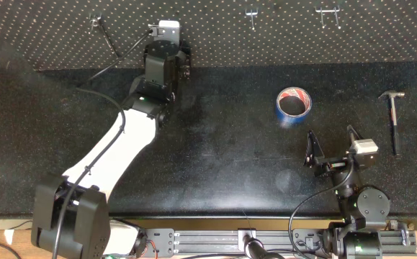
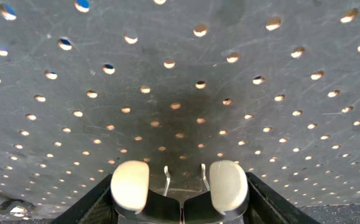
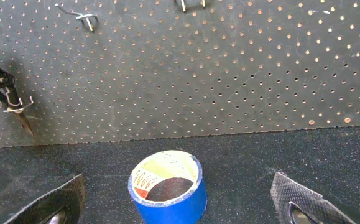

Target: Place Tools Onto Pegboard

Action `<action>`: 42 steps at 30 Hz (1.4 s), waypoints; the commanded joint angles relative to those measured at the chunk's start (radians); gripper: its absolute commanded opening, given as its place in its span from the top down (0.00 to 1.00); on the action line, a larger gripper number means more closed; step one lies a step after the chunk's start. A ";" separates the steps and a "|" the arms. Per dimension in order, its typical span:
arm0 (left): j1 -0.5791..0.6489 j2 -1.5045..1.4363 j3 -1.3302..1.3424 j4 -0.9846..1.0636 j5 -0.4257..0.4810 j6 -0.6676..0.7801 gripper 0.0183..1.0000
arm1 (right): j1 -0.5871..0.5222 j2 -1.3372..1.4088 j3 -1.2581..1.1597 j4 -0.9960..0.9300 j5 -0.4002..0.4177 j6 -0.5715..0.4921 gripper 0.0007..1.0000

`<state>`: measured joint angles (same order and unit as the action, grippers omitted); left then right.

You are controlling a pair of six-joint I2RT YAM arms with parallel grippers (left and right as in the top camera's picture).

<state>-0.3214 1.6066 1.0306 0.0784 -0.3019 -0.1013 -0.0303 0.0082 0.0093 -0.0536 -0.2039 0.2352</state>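
Starting at the left gripper: its fingers stand apart and hold a small white-and-black object. They sit close against the pegboard with a wire hook between them, probably squared up to that peg. At nine o'clock from it, seen from overhead, a black-handled tool hangs on the board. The right gripper is spread wide and empty, well above the table. The tape roll stands at its eleven o'clock, likely its next pick. The hammer lies flat at three o'clock of the roll, not yet hung.
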 commanded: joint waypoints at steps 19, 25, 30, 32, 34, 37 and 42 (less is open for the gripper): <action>0.367 -1.043 -0.891 0.300 0.421 0.003 0.00 | 0.008 -0.007 -0.005 -0.002 0.002 0.015 0.02; 0.423 -1.283 -0.980 0.121 0.444 0.080 0.00 | 0.008 -0.007 -0.005 -0.002 0.002 0.015 0.02; 0.404 -1.419 -1.025 0.066 0.415 0.081 0.01 | 0.008 -0.007 -0.005 -0.002 0.002 0.015 0.02; 0.390 -1.484 -1.025 -0.025 0.402 0.084 0.01 | 0.008 -0.007 -0.005 -0.002 0.002 0.015 0.02; 0.359 -1.530 -1.025 -0.097 0.373 0.084 0.01 | 0.008 -0.007 -0.005 -0.002 0.002 0.015 0.02; 0.335 -1.604 -1.025 -0.159 0.323 0.084 0.01 | 0.008 -0.007 -0.005 -0.002 0.002 0.015 0.02; 0.287 -1.604 -1.025 -0.161 0.317 0.084 0.01 | 0.008 -0.007 -0.005 -0.002 0.002 0.015 0.02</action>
<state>0.0059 0.0174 0.0071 -0.0731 0.0330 -0.0265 -0.0303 0.0082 0.0101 -0.0540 -0.2039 0.2352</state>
